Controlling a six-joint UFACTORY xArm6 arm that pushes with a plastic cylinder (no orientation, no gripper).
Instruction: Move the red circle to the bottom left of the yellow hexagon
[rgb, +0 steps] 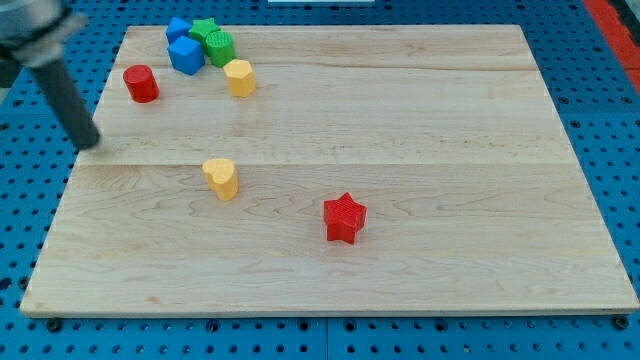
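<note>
A pale wooden board (400, 130) is being shown lying on a blue perforated table (30, 220). The red circle block (141, 83) is being seen near the board's upper left, left of the yellow hexagon block (239, 77). My tip (91, 143), holding nothing, is being kept at the board's left edge, below-left of the red circle and apart from it.
</note>
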